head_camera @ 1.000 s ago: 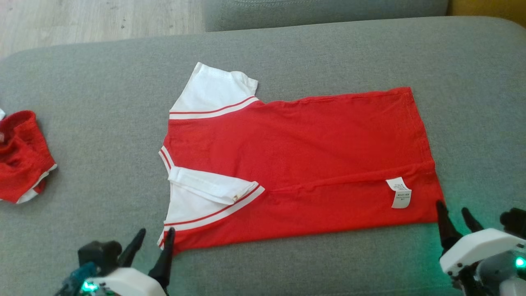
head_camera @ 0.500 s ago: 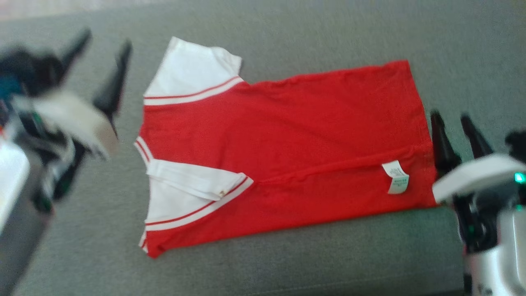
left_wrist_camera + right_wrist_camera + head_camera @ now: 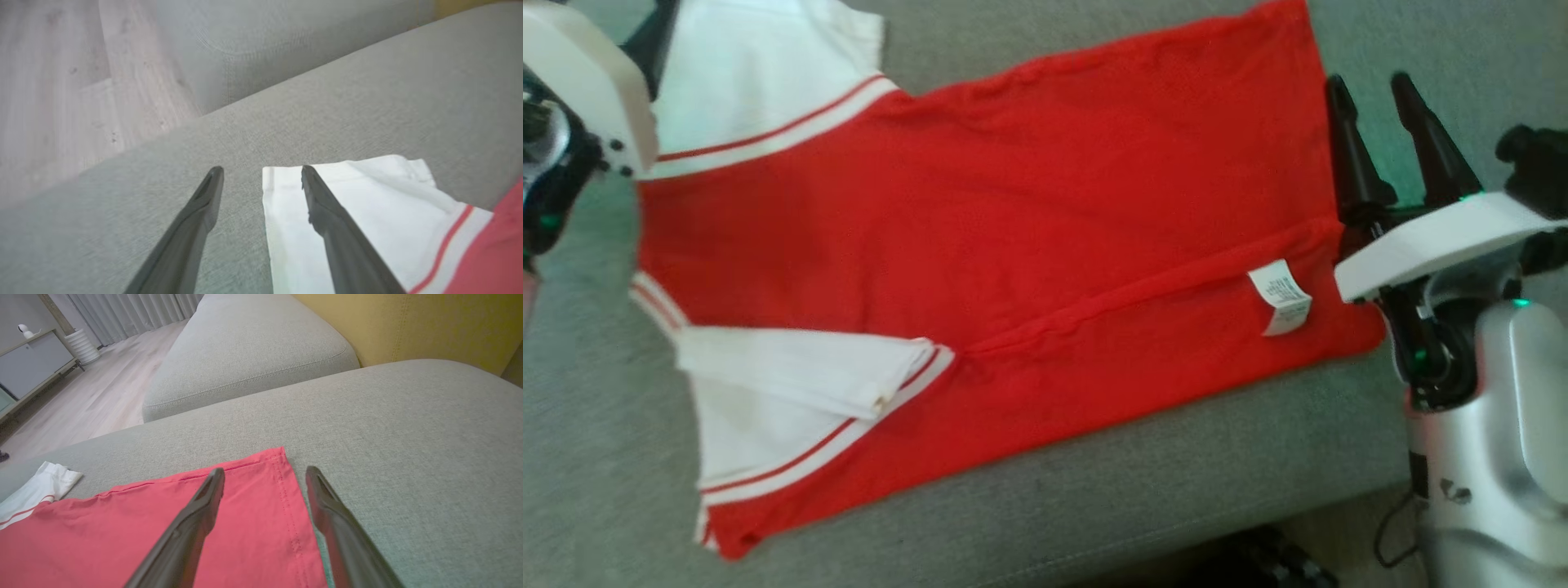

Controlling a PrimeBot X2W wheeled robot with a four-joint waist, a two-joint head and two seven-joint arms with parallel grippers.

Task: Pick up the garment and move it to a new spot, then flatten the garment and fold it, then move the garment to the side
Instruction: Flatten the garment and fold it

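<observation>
A grey sofa cushion (image 3: 1094, 506) carries the work, and the red shirt (image 3: 1013, 220) lies spread flat across it, collar end toward the robot's left and hem (image 3: 286, 490) toward its right. The near long side appears to be turned over onto the body: a raised ridge runs along the cloth and the inside care label (image 3: 1280, 298) faces up. So the step in hand is judged to be the folding, with flattening done and the far side yet to be brought in.

The right gripper (image 3: 265, 471) hovers at the far hem corner, fingers spread wide and empty; in its wrist view one finger lies over red cloth and the other over bare cushion, straddling the hem. The left gripper (image 3: 261, 169) is likewise wide and holds nothing, poised at the white far sleeve (image 3: 367, 204), one finger over the sleeve's cuff edge and one over the cushion. Whether either fingertip touches the cloth cannot be told.

The next move likely calls for both arms to lower, pinch sleeve and hem corner together, and lift evenly toward the near edge so the fold stays straight. The near sleeve (image 3: 792, 367) is tucked in and should be left undisturbed
</observation>
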